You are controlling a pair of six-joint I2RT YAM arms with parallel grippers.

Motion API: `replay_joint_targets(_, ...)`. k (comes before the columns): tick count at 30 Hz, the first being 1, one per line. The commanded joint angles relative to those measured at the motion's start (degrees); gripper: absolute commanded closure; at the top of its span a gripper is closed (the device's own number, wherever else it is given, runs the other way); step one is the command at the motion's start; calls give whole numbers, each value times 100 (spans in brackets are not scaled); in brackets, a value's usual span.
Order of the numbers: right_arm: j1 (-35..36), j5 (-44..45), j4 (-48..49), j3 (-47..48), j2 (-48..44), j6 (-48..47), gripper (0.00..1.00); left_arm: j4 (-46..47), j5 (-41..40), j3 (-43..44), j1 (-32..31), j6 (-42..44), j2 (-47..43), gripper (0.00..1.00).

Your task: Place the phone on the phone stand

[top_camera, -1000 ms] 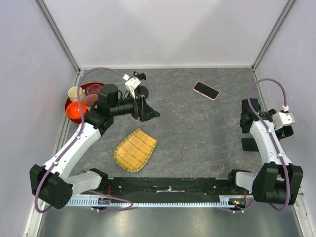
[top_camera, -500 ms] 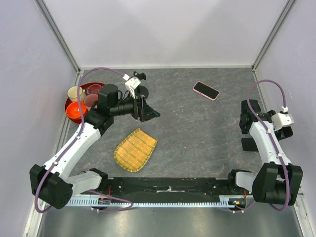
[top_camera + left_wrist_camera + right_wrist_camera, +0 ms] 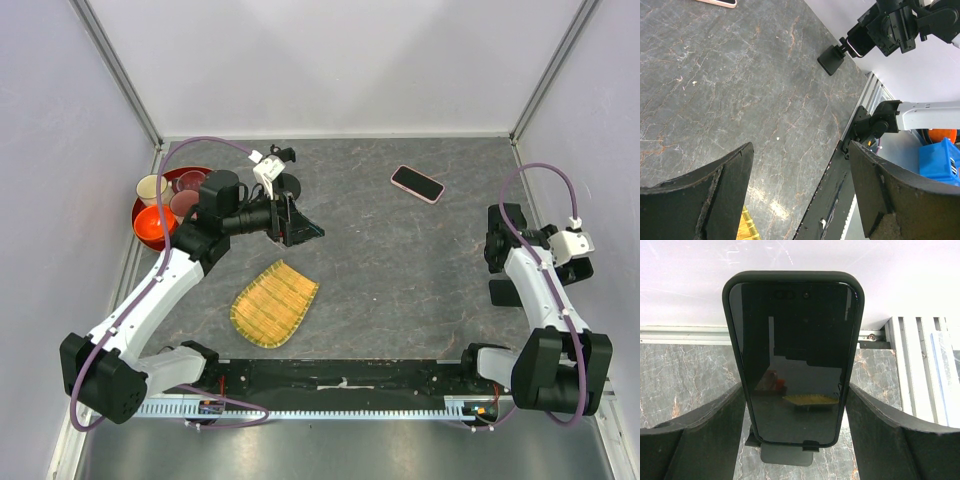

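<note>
The pink-rimmed phone (image 3: 416,184) lies flat, screen up, on the far right-centre of the table. Its edge shows at the top left of the left wrist view (image 3: 715,2). The phone stand (image 3: 289,186) has a round disc base and stands at the far left-centre, just behind my left wrist, with its clamp above it. My left gripper (image 3: 300,228) (image 3: 800,150) is open and empty, above the table just in front of the stand. My right gripper (image 3: 500,272) (image 3: 795,390) is closed on the black phone at the right side, far from the pink phone.
An all-black phone (image 3: 794,360) is held between my right fingers. A yellow bamboo mat (image 3: 275,302) lies at the near left-centre. A red tray (image 3: 141,222) with cups and bowls sits at the far left.
My right wrist has shifted very slightly down. The left arm, the pink phone and the stand have not moved.
</note>
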Motion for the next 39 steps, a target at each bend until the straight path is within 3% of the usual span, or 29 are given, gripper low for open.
replay_joint_targets(1, -18, 170, 272, -61, 35, -5, 100, 224, 172, 34, -25, 34, -21, 17)
replay_joint_targets(11, -18, 3, 439, -87, 70, -171, 98, 224, 190, 34, -25, 42, -30, 17)
replay_joint_targets(15, -18, -76, 448, -26, 44, -259, 59, 224, 190, 43, -25, 42, -47, 17)
replay_joint_targets(17, -18, -76, 448, -17, -17, -303, 54, 232, 199, 43, -25, 42, -47, 17)
replay_joint_targets(20, -18, -94, 457, 9, -123, -408, 33, 224, 199, 43, -25, 42, -65, 17)
replay_joint_targets(21, -18, -129, 457, 35, -141, -452, 16, 232, 199, 43, -25, 42, -65, 17)
replay_joint_targets(23, -18, -190, 457, 79, -193, -593, 2, 224, 207, 43, -25, 42, -56, 17)
replay_joint_targets(39, -18, -515, 492, 247, -650, -1226, 2, 232, 216, 51, -25, 34, -153, 17)
